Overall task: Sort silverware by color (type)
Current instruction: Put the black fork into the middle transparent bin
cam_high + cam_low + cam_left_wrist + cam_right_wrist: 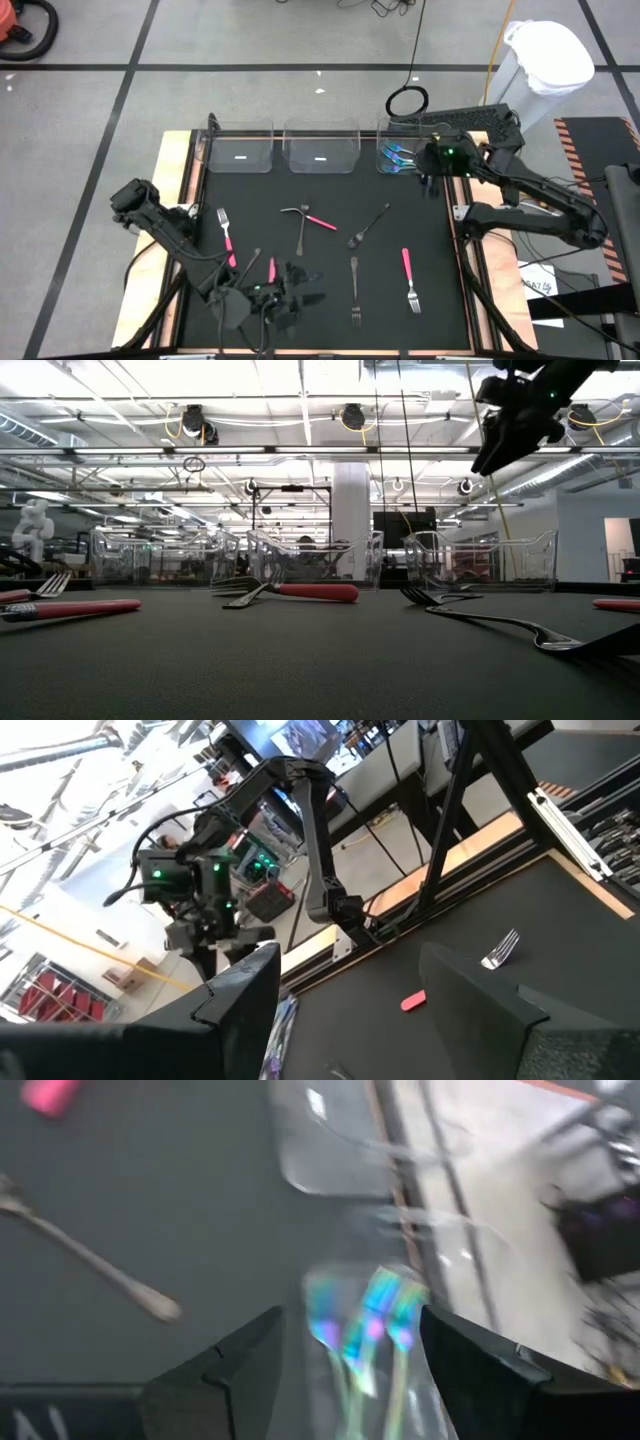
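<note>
Right gripper (432, 180) hovering at the front rim of the right-hand clear plastic bin (397, 128), far right corner of the black mat (440, 300). Fingers spread, nothing between them. Iridescent teal-handled pieces (365, 1325) lying in that bin, directly under the wrist camera.

Left gripper (300, 285) low over the near edge of the mat, left of centre; jaws parted, empty.

Loose on the mat: pink-handled silver fork (226, 238) toward the left edge, long axis roughly near-to-far; pink-handled piece (320, 221) crossed with a dark slim one (301, 228) at centre; all-silver fork (368, 227) lying diagonally right of centre; dark fork (354, 290) near the front edge; pink-handled fork (409, 280) toward the near right, tines nearward.

Judgement: diagonal silver fork and right pink fork nearer the right arm, lying nearward and left of it. Open mat around both; bin walls only along the far edge.
</note>
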Controlling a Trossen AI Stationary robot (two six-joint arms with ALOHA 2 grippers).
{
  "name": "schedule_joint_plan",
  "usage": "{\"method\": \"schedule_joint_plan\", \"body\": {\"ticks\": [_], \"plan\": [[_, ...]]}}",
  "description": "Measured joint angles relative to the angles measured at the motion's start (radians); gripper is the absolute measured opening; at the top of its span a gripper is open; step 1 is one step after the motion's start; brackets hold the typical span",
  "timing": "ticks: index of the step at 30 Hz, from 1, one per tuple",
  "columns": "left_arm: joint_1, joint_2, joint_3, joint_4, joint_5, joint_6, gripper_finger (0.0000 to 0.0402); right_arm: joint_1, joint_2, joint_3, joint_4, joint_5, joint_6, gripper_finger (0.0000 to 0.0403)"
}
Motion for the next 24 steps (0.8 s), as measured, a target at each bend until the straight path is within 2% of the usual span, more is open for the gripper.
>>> {"method": "schedule_joint_plan", "body": {"ticks": [4,9,17,24], "plan": [[0.009,0.000,0.000,-0.012,0.000,-0.008,0.0241,0.090,0.002,0.000,0.011,-0.052,0.064,0.0226],[0.018,0.000,0.000,-0.073,0.000,-0.050,0.0241,0.205,0.003,0.000,0.051,-0.050,0.144,0.0226],[0.018,0.000,0.000,-0.081,-0.002,-0.058,0.0241,0.404,0.050,0.000,0.148,0.053,0.257,0.0226],[0.018,0.000,0.000,-0.131,-0.011,-0.151,0.0242,0.546,0.164,0.000,0.279,0.067,0.357,0.0226]]}}
